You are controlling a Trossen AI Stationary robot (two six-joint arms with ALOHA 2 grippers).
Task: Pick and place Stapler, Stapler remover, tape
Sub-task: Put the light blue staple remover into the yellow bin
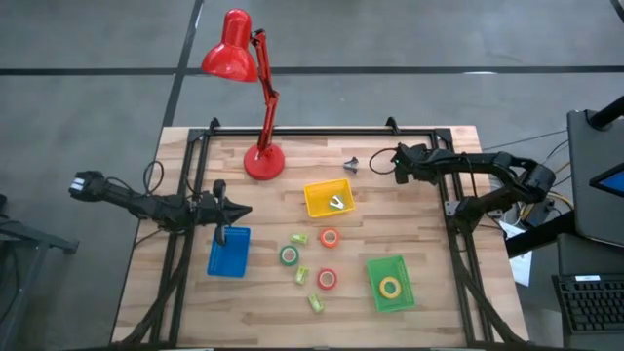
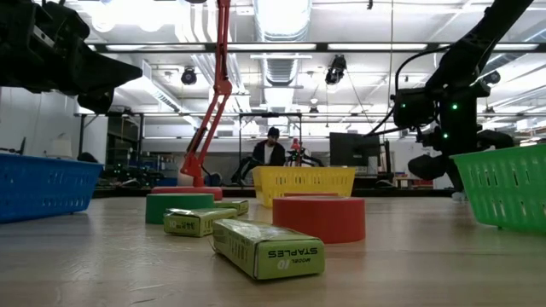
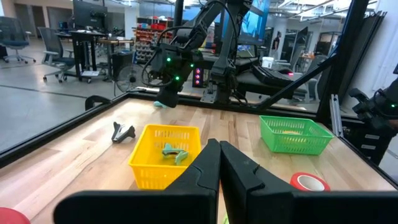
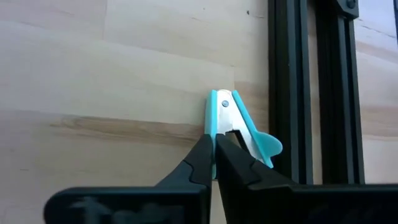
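My right gripper [image 4: 214,149] is at the table's far right, beside the black frame rail [image 4: 292,93], shut on a teal stapler remover [image 4: 239,127] that lies on the wood. A dark stapler remover [image 1: 351,164] rests on the table to its left. Another teal one [image 3: 174,152] lies in the yellow basket [image 1: 314,207]. Yellow tape [image 1: 390,287] sits in the green basket [image 1: 375,297]. Orange tape [image 1: 330,237], green tape [image 1: 290,255] and red tape [image 1: 328,279] lie flat on the table. My left gripper [image 3: 219,155] waits shut above the blue basket [image 1: 228,255]. No stapler shows. My right gripper pinches the teal stapler remover by a thin edge at its near end [image 4: 213,134], between the two fingertips. The fingers come slanting down from the table's right side. The remover lies on the table with its far end [image 4: 222,99] pointing away from the fingers.
A red desk lamp [image 1: 263,161] stands at the far middle of the table. Lime-green staple boxes [image 1: 299,238] [image 1: 301,274] [image 1: 315,302] lie among the tapes. A black frame runs along the table's far, left and right edges. A person sits in the room behind [image 2: 271,149].
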